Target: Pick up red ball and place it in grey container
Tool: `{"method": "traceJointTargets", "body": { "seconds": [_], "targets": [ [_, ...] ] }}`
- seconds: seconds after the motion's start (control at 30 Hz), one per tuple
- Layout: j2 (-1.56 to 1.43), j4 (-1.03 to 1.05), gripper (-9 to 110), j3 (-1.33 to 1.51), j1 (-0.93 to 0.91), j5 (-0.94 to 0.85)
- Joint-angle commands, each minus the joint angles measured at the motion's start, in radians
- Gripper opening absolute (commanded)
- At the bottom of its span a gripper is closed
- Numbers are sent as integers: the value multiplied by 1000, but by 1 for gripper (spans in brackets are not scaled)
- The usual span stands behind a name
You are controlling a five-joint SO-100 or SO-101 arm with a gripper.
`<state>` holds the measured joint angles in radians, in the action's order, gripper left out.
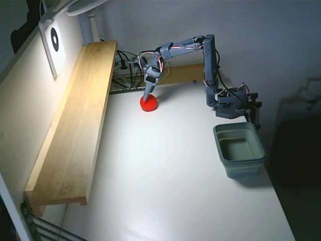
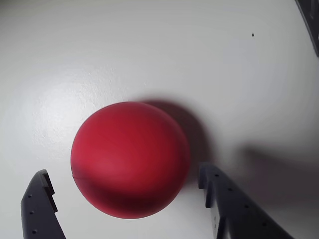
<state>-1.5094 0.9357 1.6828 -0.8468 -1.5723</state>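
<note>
The red ball [image 1: 148, 103] rests on the white table near its far end, close to the wooden shelf. In the wrist view the red ball [image 2: 130, 159] fills the middle of the picture. My gripper [image 1: 148, 98] reaches down right over it, open. In the wrist view my gripper [image 2: 124, 186] has one dark finger at the ball's left [image 2: 40, 204] and one at its right [image 2: 224, 204], with small gaps to the ball on both sides. The grey container [image 1: 239, 149] stands empty at the table's right edge, well away from the ball.
A long wooden shelf [image 1: 75, 120] runs along the table's left side. The arm's base [image 1: 230, 105] is clamped at the right rear, just behind the container. Cables [image 1: 128, 63] lie at the far end behind the ball. A white lamp [image 1: 85, 7] hangs at the top.
</note>
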Motion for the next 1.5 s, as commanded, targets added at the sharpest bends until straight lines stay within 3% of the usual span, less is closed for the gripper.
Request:
{"method": "traceJointTargets", "body": {
  "seconds": [0.0,0.83,1.2,1.23,1.47],
  "targets": [
    [-10,-2,38,-50,-23,2],
    [96,-375,38,217,-23,2],
    [98,-380,38,220,-23,2],
    [98,-380,23,220,-23,2],
    [98,-380,23,220,-23,2]
  ]
}}
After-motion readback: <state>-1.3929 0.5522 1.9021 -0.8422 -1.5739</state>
